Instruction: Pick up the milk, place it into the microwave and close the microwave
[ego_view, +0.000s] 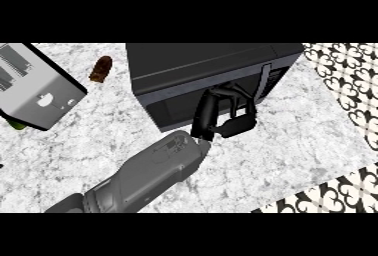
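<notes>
The robot's left hand (235, 120) is pressing against the dark front of the microwave (214, 62), which is sitting at about 12 o'clock on the speckled white counter (295, 145). The grey left forearm (151, 172) is coming in from 7 o'clock and slanting up toward the middle of the view. The black hand is meeting the appliance just past the centre, toward 1 o'clock. The fingers (221, 95) are clearly bent, curling over to the right, with their tips lying on the door face just beside the upright door handle (263, 76). The thumb side is bulging lower, toward 3 o'clock of the wrist. The hand is spread fairly wide and nothing is showing inside it. Whether any fingertip is hooking the handle cannot be told. The microwave door is looking flush with the body, with its control strip (278, 75) running along the 3 o'clock edge of the front.

The milk is not showing anywhere on the counter top, and whether it is sitting behind the dark door cannot be told.

At 10 o'clock a grey box-shaped appliance (40, 87) with black sides is lying at an angle, well apart from the microwave. A small green object (15, 125) is peeking out beside its lower corner at 9 o'clock. A brown oblong object (101, 68) is resting at 11 o'clock, between the grey appliance and the microwave and touching neither. Black-and-white patterned floor (354, 85) is showing beyond the counter's edge from 2 o'clock down to 5 o'clock.
</notes>
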